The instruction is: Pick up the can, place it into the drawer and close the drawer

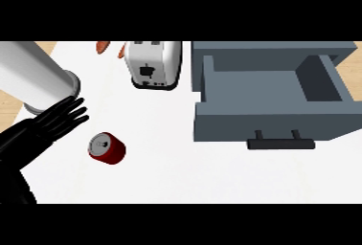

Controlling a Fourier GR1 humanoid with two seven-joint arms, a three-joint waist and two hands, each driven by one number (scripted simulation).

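Note:
A red can stands upright on the white counter, its grey lid turned up. My left hand comes in from the lower left with its fingers straight and spread. Its fingertips are just above and left of the can, a small gap apart from it. The grey drawer stands pulled open at the right. Its inside looks bare, and its dark handle faces the front. My right hand does not show.
A white toaster stands at the back, between the hand and the drawer. A white cylinder crosses the upper left corner. A small orange thing peeks in at the top edge. White counter stretches between can and drawer.

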